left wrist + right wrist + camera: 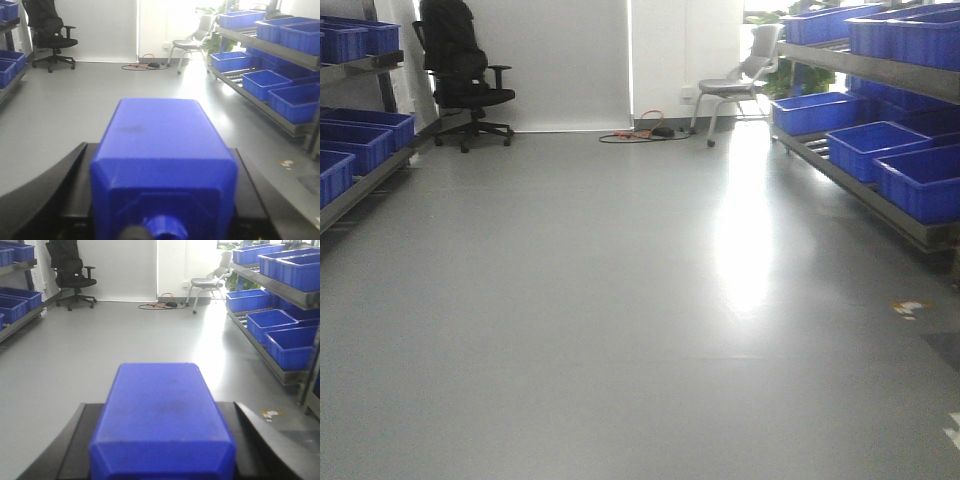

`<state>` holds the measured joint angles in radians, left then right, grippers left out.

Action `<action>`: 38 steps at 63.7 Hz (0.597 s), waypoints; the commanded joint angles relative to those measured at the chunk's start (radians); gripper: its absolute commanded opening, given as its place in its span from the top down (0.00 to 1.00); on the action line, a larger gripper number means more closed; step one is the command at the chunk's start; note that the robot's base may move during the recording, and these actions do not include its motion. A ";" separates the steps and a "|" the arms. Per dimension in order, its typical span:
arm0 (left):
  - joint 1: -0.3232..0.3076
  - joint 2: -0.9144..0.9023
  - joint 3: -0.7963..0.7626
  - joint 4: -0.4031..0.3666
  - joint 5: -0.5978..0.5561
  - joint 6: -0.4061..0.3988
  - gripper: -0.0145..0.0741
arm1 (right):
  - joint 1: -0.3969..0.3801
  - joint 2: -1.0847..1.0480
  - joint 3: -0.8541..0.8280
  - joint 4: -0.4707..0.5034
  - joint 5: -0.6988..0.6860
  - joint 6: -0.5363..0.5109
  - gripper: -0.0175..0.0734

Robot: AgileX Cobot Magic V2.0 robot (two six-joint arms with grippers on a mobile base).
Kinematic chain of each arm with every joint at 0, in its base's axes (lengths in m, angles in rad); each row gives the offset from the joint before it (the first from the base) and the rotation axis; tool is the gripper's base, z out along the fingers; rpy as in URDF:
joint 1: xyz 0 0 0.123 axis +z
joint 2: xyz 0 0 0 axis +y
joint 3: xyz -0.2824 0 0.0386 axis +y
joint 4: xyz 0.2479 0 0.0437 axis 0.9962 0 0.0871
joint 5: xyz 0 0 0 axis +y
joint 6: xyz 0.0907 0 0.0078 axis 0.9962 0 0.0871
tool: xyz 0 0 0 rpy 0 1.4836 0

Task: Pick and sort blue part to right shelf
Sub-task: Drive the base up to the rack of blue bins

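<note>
In the right wrist view the blue part, a bright-blue block with faintly textured faces, lies lengthwise between the black fingers of my right gripper, which is shut on it; its knob is out of view. My left gripper is shut on a similar smooth blue block with a round holed knob facing the camera. The right shelf, steel with large blue bins, runs along the right wall and also shows as the shelf in the right wrist view. Neither gripper appears in the front view.
A second rack with blue bins lines the left wall. A black office chair and a grey chair stand at the far wall, with cables on the floor between them. Tape marks lie on the grey floor near the right shelf.
</note>
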<state>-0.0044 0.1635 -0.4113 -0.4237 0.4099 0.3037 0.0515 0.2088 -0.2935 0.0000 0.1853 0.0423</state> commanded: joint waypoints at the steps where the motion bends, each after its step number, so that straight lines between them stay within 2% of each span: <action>1: 0.003 0.011 -0.028 -0.021 -0.076 -0.003 0.46 | -0.005 0.009 -0.030 -0.013 -0.093 -0.006 0.37; 38: 0.003 0.011 -0.028 -0.021 -0.076 -0.003 0.46 | -0.005 0.009 -0.030 -0.013 -0.093 -0.006 0.37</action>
<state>-0.0044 0.1635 -0.4113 -0.4237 0.4099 0.3037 0.0515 0.2088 -0.2935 0.0000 0.1853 0.0423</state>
